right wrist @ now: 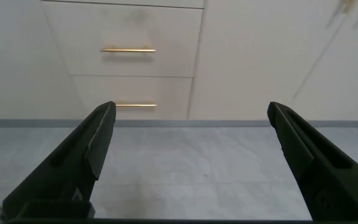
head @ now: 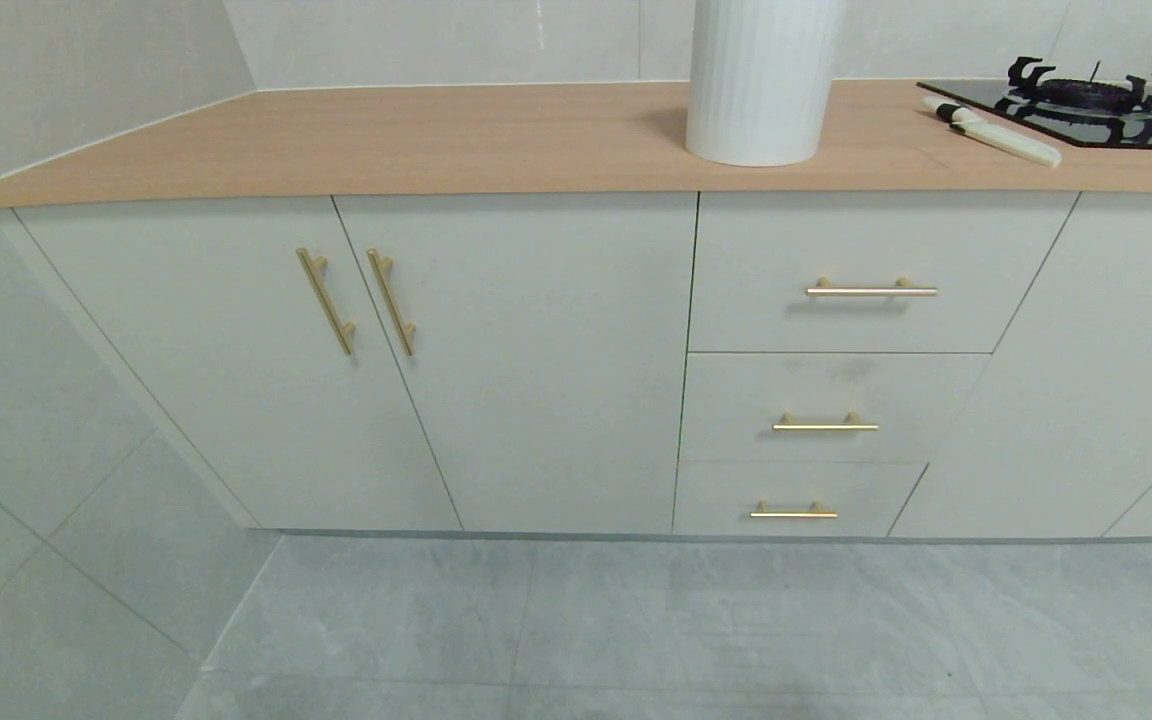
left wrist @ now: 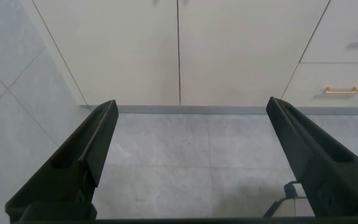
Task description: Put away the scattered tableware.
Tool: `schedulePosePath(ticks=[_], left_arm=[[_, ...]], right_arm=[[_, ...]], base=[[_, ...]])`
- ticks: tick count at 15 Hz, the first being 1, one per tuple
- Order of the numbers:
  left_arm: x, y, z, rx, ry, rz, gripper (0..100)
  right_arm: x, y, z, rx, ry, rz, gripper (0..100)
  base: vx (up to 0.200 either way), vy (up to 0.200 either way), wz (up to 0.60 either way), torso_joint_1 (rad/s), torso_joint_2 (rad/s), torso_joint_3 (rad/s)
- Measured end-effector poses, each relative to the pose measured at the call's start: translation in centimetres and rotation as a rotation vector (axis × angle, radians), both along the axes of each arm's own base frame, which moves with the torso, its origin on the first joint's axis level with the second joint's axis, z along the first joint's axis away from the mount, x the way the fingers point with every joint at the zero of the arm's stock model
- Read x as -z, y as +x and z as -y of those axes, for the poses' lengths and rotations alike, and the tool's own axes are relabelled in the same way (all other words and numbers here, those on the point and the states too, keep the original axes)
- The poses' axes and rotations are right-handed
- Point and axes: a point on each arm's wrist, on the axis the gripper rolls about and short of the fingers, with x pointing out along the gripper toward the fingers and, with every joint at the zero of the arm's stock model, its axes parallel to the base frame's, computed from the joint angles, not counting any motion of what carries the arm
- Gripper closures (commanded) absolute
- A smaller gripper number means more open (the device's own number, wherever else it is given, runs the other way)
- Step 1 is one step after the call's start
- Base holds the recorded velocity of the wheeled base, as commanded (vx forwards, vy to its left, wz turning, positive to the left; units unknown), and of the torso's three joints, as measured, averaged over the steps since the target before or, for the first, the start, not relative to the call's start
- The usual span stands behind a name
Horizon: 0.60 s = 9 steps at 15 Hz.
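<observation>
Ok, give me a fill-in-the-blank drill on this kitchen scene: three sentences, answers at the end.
1. The stack of drawers has ___ drawers, all shut.
2. On the countertop, the knife lies on the robot's ___ of the white container.
3. The left gripper and the right gripper hang over the floor with jaws ___.

Missing words: three; right; open.

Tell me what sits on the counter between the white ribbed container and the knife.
Nothing: in the head view, only bare wooden countertop separates the white ribbed container from the knife.
</observation>
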Motion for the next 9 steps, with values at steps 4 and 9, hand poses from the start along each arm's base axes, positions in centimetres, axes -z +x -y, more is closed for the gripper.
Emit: schedulePosePath(ticks=[4,9], left_arm=[[0.0,0.0,0.0,0.0,0.0,0.0,0],[-0.03,-0.01,0.0,0.0,0.0,0.001,0]], right_arm=[[0.02,0.01,-0.02,-0.014,0.016,0.001,0],[0.03,0.01,-0.02,-0.012,0.034,0.0,0]], base=[[0.0,0.0,0.0,0.0,0.0,0.0],[0.16,0.0,0.0,0.003,0.0,0.001]])
